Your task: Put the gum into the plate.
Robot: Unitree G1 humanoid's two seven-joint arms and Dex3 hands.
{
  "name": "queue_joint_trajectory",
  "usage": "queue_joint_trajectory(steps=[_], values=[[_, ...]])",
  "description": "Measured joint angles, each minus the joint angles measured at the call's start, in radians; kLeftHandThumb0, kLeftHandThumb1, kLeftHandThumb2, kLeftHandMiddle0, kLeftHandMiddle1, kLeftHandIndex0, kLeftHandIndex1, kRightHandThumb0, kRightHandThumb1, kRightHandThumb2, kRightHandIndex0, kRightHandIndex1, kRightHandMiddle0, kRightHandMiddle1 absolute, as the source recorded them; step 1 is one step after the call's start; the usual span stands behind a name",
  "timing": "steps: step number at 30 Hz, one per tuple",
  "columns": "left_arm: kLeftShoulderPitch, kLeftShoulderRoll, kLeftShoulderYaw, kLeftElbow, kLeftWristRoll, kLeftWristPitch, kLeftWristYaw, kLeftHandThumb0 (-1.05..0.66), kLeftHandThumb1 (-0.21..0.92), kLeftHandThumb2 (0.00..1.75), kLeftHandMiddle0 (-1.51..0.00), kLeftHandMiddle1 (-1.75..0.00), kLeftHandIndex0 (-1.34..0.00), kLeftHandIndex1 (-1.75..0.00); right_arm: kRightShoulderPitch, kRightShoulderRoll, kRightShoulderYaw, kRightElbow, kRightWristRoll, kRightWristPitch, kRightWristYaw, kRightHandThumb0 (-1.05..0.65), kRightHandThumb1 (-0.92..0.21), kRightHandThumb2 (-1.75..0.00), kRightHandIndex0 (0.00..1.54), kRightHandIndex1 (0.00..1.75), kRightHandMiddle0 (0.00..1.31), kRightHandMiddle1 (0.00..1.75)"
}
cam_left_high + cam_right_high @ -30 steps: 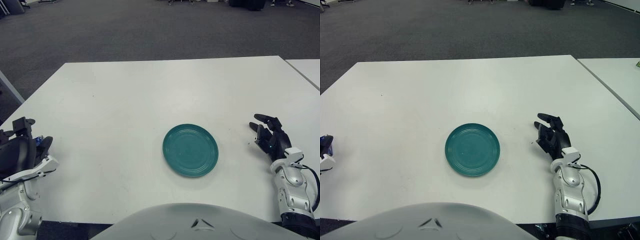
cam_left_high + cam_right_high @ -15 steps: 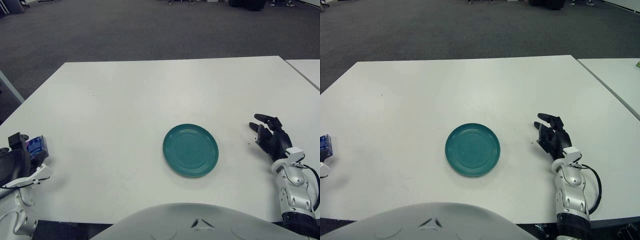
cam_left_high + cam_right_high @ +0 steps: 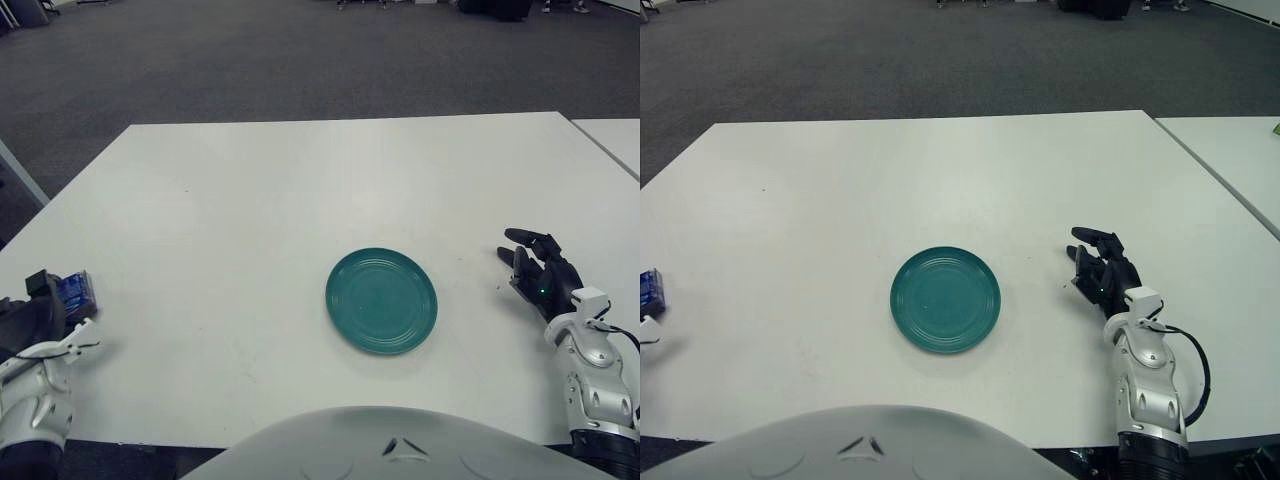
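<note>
Gum (image 3: 74, 291), a small blue pack, up at the far left edge of the table (image 3: 300, 180), clamped in the fingers of the left hand (image 3: 40, 318); held at the table's near-left corner, well apart from the plate (image 3: 381, 300); whether clear of the surface or touching it, cannot tell. In the right eye view only a sliver of the pack showing at the left border, the hand itself almost out of sight.

Plate teal, round, upright and bare, near the middle of the table toward the near edge; nothing in it.

Right hand (image 3: 540, 275) to the right of the plate, near the table's right side, fingers spread and relaxed, gripping nothing; idle by the look of it.

Step in hand, as a judgement: pack grasped, carry to the plate not yet made. Next move calls for a sweep of the left hand rightward and a little forward across the bare tabletop until the pack hangs over the plate's centre; then a lowering close to the dish and an opening of the fingers. Worth watching: a light pack, liable to slip in a three-finger grip, or to skid over the shallow rim if dropped from high.
</note>
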Motion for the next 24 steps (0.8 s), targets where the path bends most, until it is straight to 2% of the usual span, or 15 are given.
queue_joint_trajectory(steps=[11, 24], values=[[-0.112, 0.026, -0.077, 0.199, -0.068, -0.122, 0.064, -0.83, 0.92, 0.66, -0.23, -0.59, -0.02, -1.2, 0.003, 0.0, -0.006, -0.009, -0.003, 0.012, -0.011, -0.81, -0.92, -0.86, 0.3, 0.65, 0.01, 1.11], [-0.216, 0.053, -0.161, 0.357, -0.111, -0.174, 0.115, -0.79, 0.92, 0.62, -0.26, -0.53, -0.04, -1.22, 0.005, 0.002, -0.015, -0.014, -0.004, 0.022, -0.028, -0.81, -0.92, -0.84, 0.29, 0.66, 0.0, 1.11]])
